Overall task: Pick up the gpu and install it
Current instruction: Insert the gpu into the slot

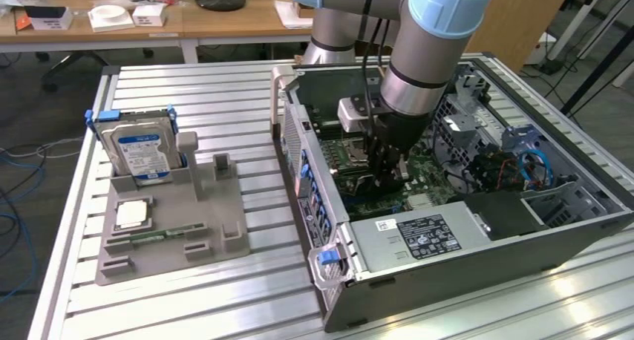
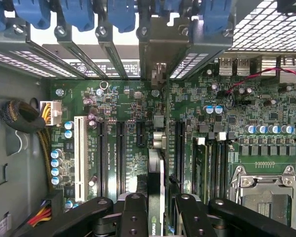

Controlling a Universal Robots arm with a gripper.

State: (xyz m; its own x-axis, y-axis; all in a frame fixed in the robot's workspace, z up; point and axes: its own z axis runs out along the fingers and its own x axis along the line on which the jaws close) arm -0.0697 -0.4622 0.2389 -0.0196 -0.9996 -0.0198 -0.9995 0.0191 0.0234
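The gpu [image 2: 157, 182] is pinched edge-on between the fingers of the gripper [image 2: 155, 210], directly over a motherboard [image 2: 128, 98] expansion slot; the install step is judged in hand, calling for square alignment. At twelve o'clock, the case's blue retaining clips [image 2: 79, 12] crowd the bracket end. Left of the computer case [image 1: 495, 236], a hard drive [image 1: 139, 151] is racked.

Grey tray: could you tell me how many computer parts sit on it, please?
3: hard drive standing at its far end, processor lying mid-tray, memory stick flat nearest the camera.
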